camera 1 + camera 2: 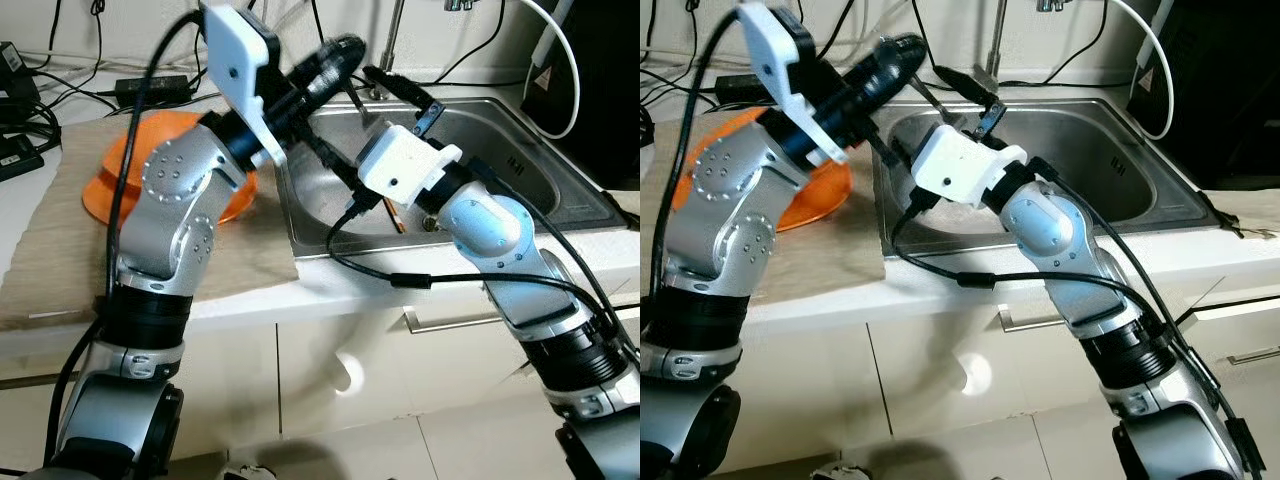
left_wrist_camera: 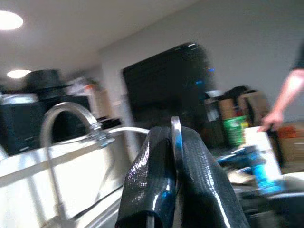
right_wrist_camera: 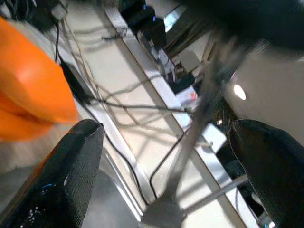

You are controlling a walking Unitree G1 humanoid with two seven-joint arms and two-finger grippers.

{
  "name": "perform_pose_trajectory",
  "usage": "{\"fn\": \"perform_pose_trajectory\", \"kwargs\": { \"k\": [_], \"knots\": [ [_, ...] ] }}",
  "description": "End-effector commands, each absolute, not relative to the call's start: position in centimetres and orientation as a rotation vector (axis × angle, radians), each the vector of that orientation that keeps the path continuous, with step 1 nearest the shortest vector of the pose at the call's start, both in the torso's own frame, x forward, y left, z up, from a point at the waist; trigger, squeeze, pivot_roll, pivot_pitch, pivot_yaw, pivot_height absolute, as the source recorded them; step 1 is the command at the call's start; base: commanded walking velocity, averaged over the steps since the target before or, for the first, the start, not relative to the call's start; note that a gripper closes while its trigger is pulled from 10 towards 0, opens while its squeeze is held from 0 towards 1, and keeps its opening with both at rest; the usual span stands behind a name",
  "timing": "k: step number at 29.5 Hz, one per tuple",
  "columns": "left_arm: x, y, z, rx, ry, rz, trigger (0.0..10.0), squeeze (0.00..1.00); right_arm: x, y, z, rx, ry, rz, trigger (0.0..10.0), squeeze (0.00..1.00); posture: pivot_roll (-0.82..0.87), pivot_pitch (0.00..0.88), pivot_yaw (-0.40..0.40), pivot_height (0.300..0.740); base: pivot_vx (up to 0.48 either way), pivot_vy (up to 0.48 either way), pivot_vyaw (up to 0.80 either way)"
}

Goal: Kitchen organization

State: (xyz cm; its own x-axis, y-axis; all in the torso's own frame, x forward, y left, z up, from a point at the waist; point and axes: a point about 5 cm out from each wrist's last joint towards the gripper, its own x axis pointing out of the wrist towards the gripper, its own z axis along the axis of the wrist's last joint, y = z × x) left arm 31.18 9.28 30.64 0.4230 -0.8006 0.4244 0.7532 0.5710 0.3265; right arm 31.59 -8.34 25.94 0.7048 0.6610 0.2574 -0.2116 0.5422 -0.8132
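Left hand [image 2: 178, 190] clamped on thin metal utensil [image 2: 176, 142] over sink [image 1: 520, 165]; right hand [image 3: 166, 175] open; we judge sorting unfinished.

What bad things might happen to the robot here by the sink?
The left gripper pinches a thin metal utensil by its edge above the sink; it might slip and clatter in. The arms cross closely, so the open right gripper could bump the left. Loose cables hang near the sink rim and may snag.
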Motion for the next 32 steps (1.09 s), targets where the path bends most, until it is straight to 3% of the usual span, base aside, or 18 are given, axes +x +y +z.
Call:
{"fn": "perform_pose_trajectory", "kwargs": {
  "k": [1, 8, 9, 10, 11, 32],
  "knots": [
    [30.36, 8.76, 30.94, 0.103, -0.592, -1.039, 0.0, 0.0, 31.86, -8.22, 26.2, -0.864, -0.611, 0.536, 10.0, 0.0, 0.03, 0.003, -0.05, 0.74, 0.0, 0.0, 0.0],
    [30.56, 8.99, 31.07, 0.111, -0.597, -1.024, 0.0, 0.0, 32.09, -8.3, 26.08, -0.852, -0.604, 0.533, 10.0, 0.0, 0.03, 0.006, -0.048, 0.74, 0.0, 0.0, 0.0],
    [30.56, 9.03, 31.09, 0.11, -0.597, -1.024, 0.0, 0.0, 32.08, -8.31, 26.02, -0.849, -0.601, 0.539, 5.0, 0.0, 0.03, 0.006, -0.048, 0.74, 0.0, 0.0, 0.0],
    [30.54, 9.07, 31.11, 0.106, -0.596, -1.025, 0.0, 0.0, 32.08, -8.31, 25.94, -0.844, -0.599, 0.545, 5.0, 0.0, 0.03, 0.003, -0.046, 0.74, 0.0, 0.0, 0.0],
    [30.52, 9.12, 31.1, 0.106, -0.593, -1.026, 0.0, 0.0, 31.99, -8.27, 25.93, -0.832, -0.604, 0.556, 0.0, 0.0, 0.03, 0.004, -0.045, 0.74, 0.0, 0.0, 0.0],
    [31.06, 9.27, 30.61, 0.156, -0.584, -0.995, 0.0, 0.0, 31.75, -8.07, 25.93, -0.822, -0.634, 0.58, 0.0, 0.0, 0.02, 0.005, -0.04, 0.74, 0.0, 0.0, 0.0]
  ]
}}
